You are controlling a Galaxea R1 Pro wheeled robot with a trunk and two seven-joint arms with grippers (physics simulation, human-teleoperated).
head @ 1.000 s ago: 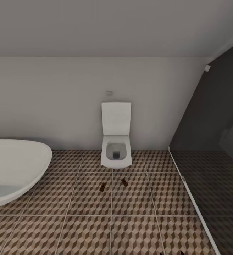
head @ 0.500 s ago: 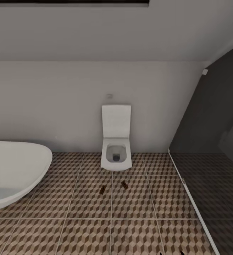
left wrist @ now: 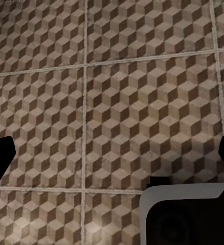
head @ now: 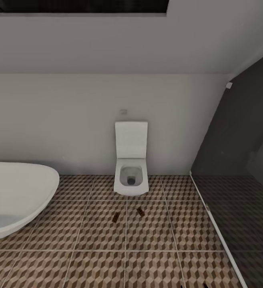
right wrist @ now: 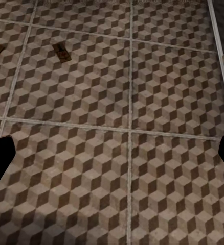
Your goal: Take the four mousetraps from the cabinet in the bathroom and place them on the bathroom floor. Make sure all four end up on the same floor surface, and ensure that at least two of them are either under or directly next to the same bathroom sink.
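Two mousetraps [head: 115, 217] [head: 141, 212] flat on the bathroom floor [head: 147, 240], just before the toilet [head: 131, 176], long axes angled toward each other. Ahead of both arms, nearer the right gripper [right wrist: 112, 153]. Both grippers spread wide, empty.

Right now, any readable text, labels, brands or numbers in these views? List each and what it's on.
None readable.
The small plate on the wall above the toilet: blank or too small to tell.
The two mousetraps on the bathroom floor: a red mark shows in the right wrist view, but no lettering can be made out.
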